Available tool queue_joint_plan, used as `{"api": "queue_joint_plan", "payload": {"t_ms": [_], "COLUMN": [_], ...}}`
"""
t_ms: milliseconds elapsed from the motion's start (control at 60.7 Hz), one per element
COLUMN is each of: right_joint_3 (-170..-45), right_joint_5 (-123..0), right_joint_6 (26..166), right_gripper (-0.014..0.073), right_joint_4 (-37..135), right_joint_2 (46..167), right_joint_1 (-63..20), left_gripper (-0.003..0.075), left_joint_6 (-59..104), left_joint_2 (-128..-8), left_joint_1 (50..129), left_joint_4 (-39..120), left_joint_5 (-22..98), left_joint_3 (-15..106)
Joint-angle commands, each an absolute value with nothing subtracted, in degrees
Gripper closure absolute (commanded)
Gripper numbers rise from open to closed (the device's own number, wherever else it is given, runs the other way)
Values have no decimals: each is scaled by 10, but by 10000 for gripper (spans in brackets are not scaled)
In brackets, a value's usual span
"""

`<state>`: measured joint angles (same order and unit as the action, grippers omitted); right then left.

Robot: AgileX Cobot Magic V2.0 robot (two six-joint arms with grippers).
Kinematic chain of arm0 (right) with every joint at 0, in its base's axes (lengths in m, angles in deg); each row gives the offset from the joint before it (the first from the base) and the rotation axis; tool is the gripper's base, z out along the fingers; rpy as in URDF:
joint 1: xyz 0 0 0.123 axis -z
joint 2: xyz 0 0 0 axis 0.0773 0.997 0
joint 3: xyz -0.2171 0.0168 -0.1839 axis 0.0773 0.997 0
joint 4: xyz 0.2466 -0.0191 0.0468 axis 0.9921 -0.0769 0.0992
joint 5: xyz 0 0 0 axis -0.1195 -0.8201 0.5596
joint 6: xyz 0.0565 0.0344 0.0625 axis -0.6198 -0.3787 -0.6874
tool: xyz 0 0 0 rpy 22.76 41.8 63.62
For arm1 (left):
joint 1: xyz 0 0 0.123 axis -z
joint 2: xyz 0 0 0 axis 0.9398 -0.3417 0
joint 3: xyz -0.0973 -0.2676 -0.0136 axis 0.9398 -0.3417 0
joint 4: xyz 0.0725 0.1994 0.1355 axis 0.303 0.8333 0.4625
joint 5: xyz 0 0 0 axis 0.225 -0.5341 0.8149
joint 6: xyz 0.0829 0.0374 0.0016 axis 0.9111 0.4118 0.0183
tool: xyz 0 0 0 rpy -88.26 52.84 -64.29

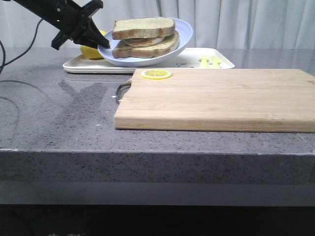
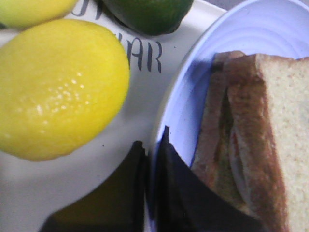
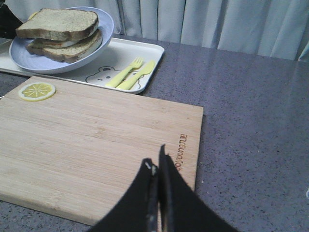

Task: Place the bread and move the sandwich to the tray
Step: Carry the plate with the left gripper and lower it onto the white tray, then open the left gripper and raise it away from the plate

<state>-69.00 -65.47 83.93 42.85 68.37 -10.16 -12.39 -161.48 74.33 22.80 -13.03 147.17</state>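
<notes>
My left gripper (image 1: 104, 43) is shut on the rim of the round pale-blue plate (image 1: 184, 34) and holds it tilted over the white tray (image 1: 197, 61). I cannot tell if the plate touches the tray. On the plate, the plain bread slice (image 1: 143, 28) lies on top of the sandwich (image 1: 147, 50), with a strip of egg white showing between the slices. In the left wrist view the fingers (image 2: 169, 164) pinch the plate rim (image 2: 251, 29) beside the bread (image 2: 289, 121). My right gripper (image 3: 156, 162) is shut and empty above the cutting board's near right part.
A wooden cutting board (image 1: 221, 98) lies in front of the tray, with a lemon slice (image 1: 156, 74) at its far left corner. A whole lemon (image 2: 58, 87) and a lime (image 2: 149, 12) sit on the tray's left end. Yellow-green cutlery lies on the tray's right end.
</notes>
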Motion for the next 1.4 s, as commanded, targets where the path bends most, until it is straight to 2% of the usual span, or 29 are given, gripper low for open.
{"api": "queue_joint_plan", "payload": {"t_ms": [0, 297, 396, 544, 659, 841, 923, 1005, 1121, 1385], "right_joint_3": [-705, -705, -705, -705, -705, -705, -705, -705, -705, -705], "right_joint_5": [-617, -617, -617, -617, -617, -617, -616, -614, -614, -613], "right_joint_6": [841, 841, 841, 841, 841, 841, 841, 841, 841, 841], "right_gripper": [703, 703, 703, 703, 703, 703, 703, 703, 703, 703], "right_joint_4": [428, 428, 428, 428, 428, 428, 428, 428, 428, 428], "right_joint_2": [686, 686, 686, 686, 686, 686, 686, 686, 686, 686], "right_joint_1": [-98, -98, -98, -98, -98, -98, -98, -98, -98, -98], "left_gripper": [737, 722, 655, 486, 419, 427, 463, 556, 734, 738], "left_joint_6": [-112, -93, -93, -93, -93, -93, -93, -93, -93, -102], "left_joint_2": [-1575, -1579, -1579, -1579, -1579, -1575, -1574, -1574, -1574, -1546], "left_joint_1": [751, 757, 757, 757, 757, 747, 742, 740, 738, 738], "left_joint_4": [180, 194, 194, 194, 194, 180, 180, 180, 180, 174], "left_joint_5": [-79, -82, -82, -84, -92, -122, -141, -160, -182, -222], "left_joint_3": [1492, 1492, 1492, 1492, 1492, 1502, 1527, 1557, 1608, 1631]}}
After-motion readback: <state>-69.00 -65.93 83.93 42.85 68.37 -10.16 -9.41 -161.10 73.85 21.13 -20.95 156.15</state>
